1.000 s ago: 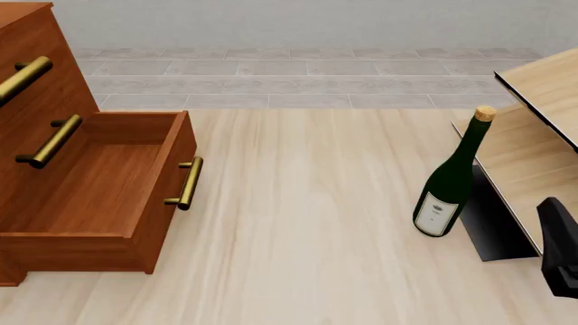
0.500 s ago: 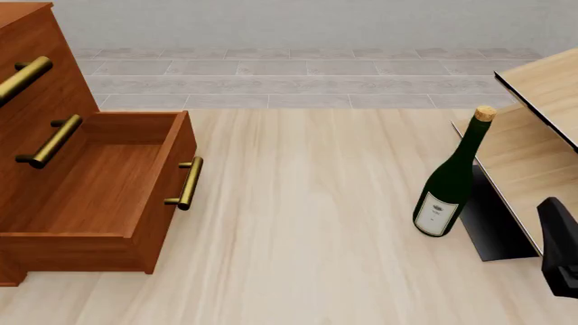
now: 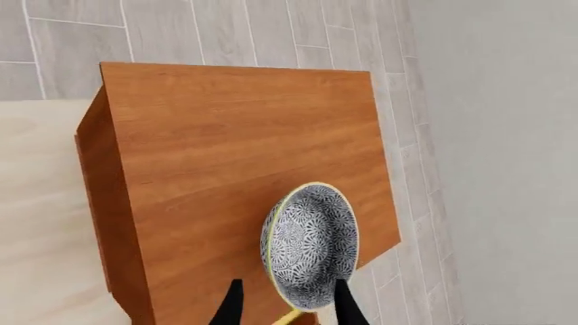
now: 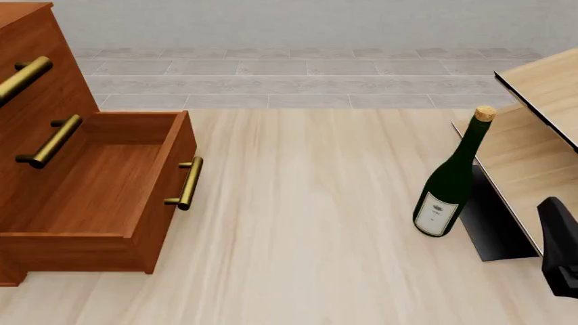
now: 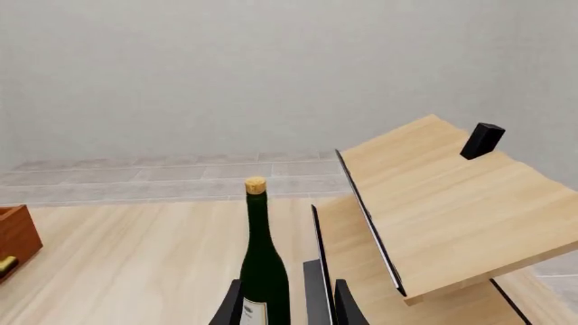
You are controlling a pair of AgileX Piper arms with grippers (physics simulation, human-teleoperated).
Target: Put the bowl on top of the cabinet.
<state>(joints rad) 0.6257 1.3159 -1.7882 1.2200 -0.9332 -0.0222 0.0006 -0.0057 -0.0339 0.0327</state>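
Left gripper (image 3: pixel 287 308) hangs above the cabinet (image 3: pixel 226 156), looking down on its flat reddish-brown top. The bowl (image 3: pixel 310 245) sits between the two dark fingers (image 3: pixel 229 308), tipped up on edge so its patterned inside faces sideways; whether the jaws actually press on its rim, or whether the bowl touches the cabinet top, cannot be told from here. In the front view the cabinet (image 4: pixel 36 81) stands at the left of the tabletop (image 4: pixel 307 223) with its bottom drawer (image 4: pixel 108 196) pulled out, brass bar handles (image 4: pixel 188 183) showing. A dark green bottle (image 4: pixel 449 181) with a cork stands upright on the right, just beside a pale shelf unit (image 4: pixel 532 142) with black edges. Right gripper (image 5: pixel 287 305) points toward the bottle and shelf; its jaws stand narrowly apart, holding nothing. Only a dark piece of the right arm (image 4: pixel 560 254) shows at the front view's right edge.
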